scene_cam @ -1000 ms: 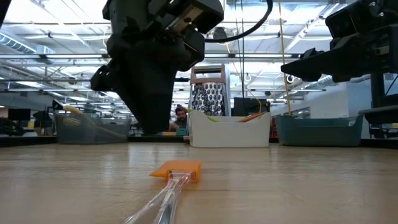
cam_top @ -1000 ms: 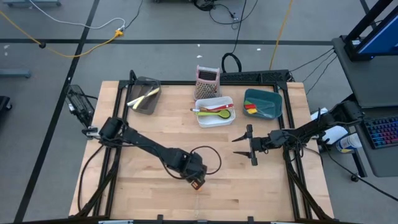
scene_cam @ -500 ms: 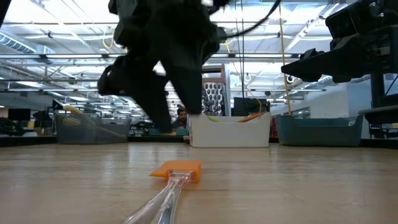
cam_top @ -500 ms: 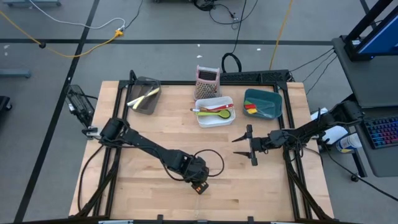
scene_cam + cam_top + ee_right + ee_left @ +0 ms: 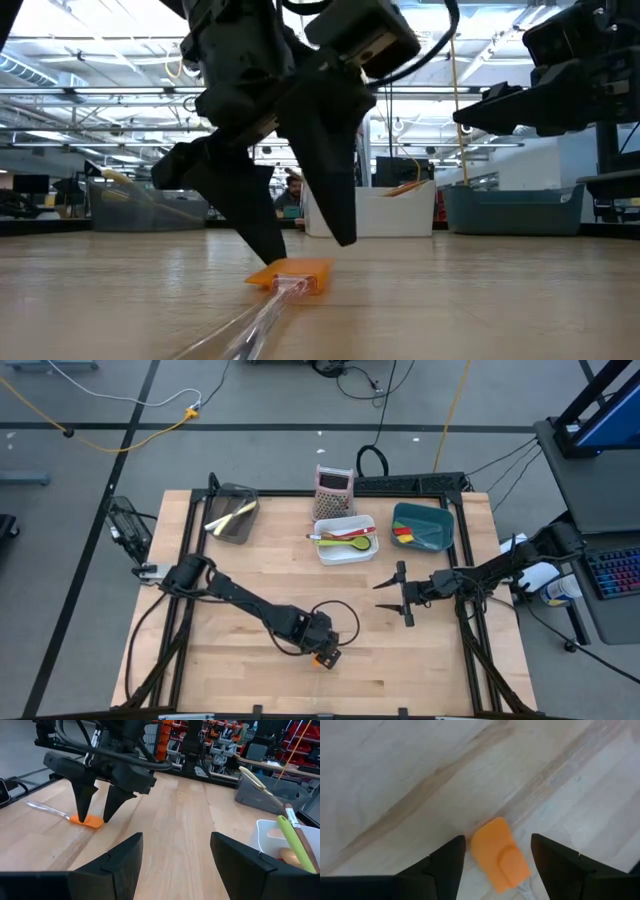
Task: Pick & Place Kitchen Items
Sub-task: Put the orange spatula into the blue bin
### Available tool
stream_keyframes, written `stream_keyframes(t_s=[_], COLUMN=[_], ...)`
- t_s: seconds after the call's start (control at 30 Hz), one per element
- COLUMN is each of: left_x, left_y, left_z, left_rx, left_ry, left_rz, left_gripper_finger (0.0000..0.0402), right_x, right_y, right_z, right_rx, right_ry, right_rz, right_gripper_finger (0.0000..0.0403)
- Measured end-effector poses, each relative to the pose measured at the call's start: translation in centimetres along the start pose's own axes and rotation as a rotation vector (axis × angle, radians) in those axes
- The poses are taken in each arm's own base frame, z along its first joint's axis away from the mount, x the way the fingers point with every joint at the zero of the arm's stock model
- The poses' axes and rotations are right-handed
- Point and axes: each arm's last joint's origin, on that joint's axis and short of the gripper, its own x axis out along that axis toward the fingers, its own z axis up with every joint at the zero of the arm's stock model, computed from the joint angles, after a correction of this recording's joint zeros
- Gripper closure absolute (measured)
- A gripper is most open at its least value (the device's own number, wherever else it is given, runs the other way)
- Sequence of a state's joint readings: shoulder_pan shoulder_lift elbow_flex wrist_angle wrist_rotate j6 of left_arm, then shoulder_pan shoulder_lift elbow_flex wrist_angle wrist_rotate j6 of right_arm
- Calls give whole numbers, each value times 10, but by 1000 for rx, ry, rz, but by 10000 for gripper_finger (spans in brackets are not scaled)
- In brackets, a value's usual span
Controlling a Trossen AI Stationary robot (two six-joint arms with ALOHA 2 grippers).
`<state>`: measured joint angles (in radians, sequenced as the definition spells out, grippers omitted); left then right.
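Observation:
An orange-headed spatula (image 5: 290, 272) with a clear handle (image 5: 250, 330) lies flat on the wooden table near its front middle. My left gripper (image 5: 308, 250) is open and points down over the spatula. Its fingers straddle the orange head (image 5: 497, 852) with a small gap on each side. In the high view this gripper (image 5: 325, 653) covers only part of the spatula. My right gripper (image 5: 393, 595) hangs open above the table's right middle, with nothing between its fingers (image 5: 175, 850).
Along the far edge stand a dark plastic bin (image 5: 232, 515) with a yellow utensil, a pink-and-silver grater (image 5: 333, 485), a white bin (image 5: 345, 538) holding green and red spoons, and a teal bin (image 5: 422, 525). Bare wood lies between the arms.
My left gripper has opened wide and come down toward the orange spatula head, shifting slightly toward the table's right and near edges. Its fingers now straddle the head. The spatula has stayed in place.

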<state>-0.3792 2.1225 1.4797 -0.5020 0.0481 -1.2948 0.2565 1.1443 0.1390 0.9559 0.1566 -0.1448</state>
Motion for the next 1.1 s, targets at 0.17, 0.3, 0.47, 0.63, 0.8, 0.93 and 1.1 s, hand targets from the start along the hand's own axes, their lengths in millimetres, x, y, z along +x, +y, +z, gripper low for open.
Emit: stream_keyframes(t_s=[0.17, 0.3, 0.47, 0.63, 0.8, 0.93, 1.1], left_x=[4, 5, 6, 7, 8, 8, 6], left_y=[-1, -2, -1, 1, 1, 0, 0], left_z=[-2, -5, -12, -15, -18, -19, -19], left_rx=[16, 15, 50, 54, 54, 51, 55], left_ry=[-9, -11, -26, -33, -81, -92, -94], left_rz=[-8, -8, 22, 52, 70, 69, 64], left_gripper_finger=[165, 168, 214, 291, 366, 394, 398], right_x=[0, 0, 0, 0, 0, 0, 0], right_y=[0, 0, 0, 0, 0, 0, 0], right_z=[0, 0, -1, 0, 0, -1, -1], right_rx=[-1, -2, -2, 0, 0, 0, 0], right_ry=[4, 4, 4, 4, 4, 4, 4], right_rz=[1, 1, 1, 1, 1, 1, 1], right_gripper_finger=[177, 177, 177, 177, 177, 177, 177])
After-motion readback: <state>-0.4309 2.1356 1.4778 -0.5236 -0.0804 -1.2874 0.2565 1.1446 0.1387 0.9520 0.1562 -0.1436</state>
